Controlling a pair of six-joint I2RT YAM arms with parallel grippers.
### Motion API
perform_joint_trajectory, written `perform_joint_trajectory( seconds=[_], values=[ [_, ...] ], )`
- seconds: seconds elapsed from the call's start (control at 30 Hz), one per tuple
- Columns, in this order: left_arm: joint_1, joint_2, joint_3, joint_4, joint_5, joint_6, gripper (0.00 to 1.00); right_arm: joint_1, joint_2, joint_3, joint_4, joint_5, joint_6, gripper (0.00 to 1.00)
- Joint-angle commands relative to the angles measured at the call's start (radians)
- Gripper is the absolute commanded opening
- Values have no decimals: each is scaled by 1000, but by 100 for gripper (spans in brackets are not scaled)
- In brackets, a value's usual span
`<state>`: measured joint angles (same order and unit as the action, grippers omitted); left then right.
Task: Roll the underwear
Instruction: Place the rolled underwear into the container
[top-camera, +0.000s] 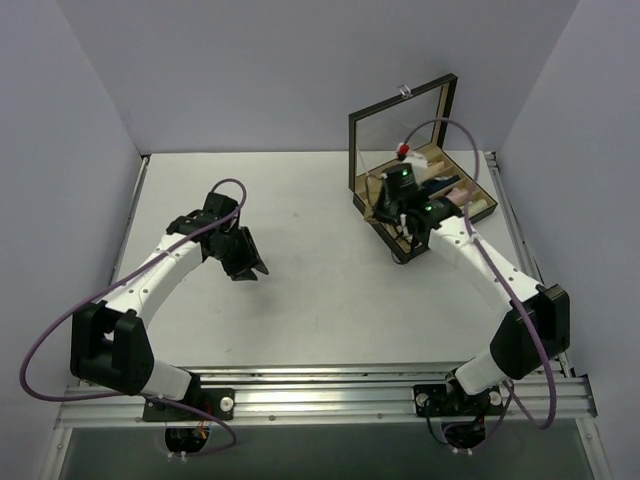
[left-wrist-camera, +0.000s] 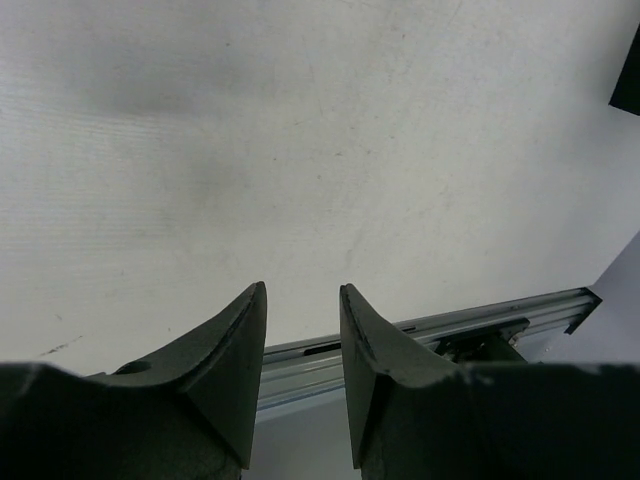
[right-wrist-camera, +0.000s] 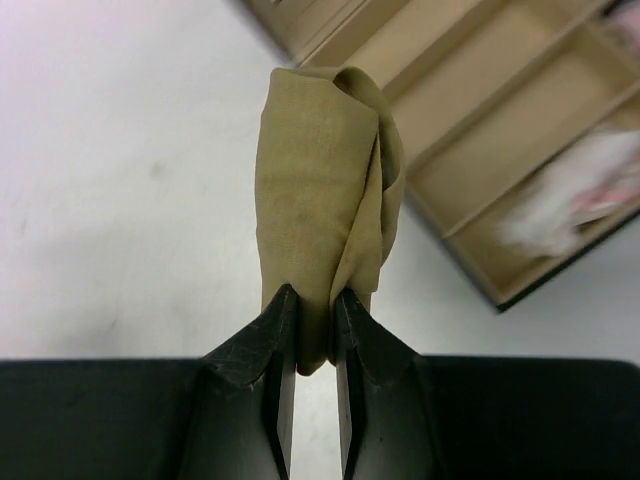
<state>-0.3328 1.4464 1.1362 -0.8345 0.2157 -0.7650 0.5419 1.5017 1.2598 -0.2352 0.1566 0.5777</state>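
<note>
My right gripper (right-wrist-camera: 315, 295) is clamped on the lower end of the tan brief (right-wrist-camera: 320, 170). The cloth is already wound into a loose upright roll that stands up from my fingertips toward 12 o'clock. It hangs over the table (left-wrist-camera: 300, 130) just short of the box (right-wrist-camera: 450, 90), which lies at about 1 o'clock from the roll. My left gripper (left-wrist-camera: 303, 290) has its jaws parted with nothing between them, and it hovers over bare table well away, at about 9 o'clock in the top view.

I judge the brief to be light, thin and limp, and nothing in it is fragile. Only my pinch holds the roll together, and the outer flap on its right side looks ready to peel open if I loosen. The best hold is across all the layers near one end, which is where I have it now, because a pinch on the outer wrap alone would let the core slide out.

The white brief (right-wrist-camera: 580, 185) shows as a blurred pale heap in a box compartment at 3 o'clock. I expect it to be just as soft.
</note>
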Motion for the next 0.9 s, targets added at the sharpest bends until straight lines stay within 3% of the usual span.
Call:
perform_joint_trajectory(
  seconds=[0.0, 0.1, 0.33, 0.5, 0.87],
  values=[
    [1, -18, 0, 41, 79, 20, 43, -138, 46, 119, -197, 128, -17, 0],
    [5, -6, 14, 37, 99, 26, 42, -195, 122, 185, -217, 227, 75, 0],
    [11, -12, 1, 2, 100, 49, 42, -215, 403, 378, -174, 245, 171, 0],
    [14, -29, -50, -21, 91, 50, 42, -212, 524, 405, -177, 302, 273, 0],
    [15, -57, -79, -55, 63, 64, 41, -224, 482, 286, -141, 368, 366, 0]
  ],
)
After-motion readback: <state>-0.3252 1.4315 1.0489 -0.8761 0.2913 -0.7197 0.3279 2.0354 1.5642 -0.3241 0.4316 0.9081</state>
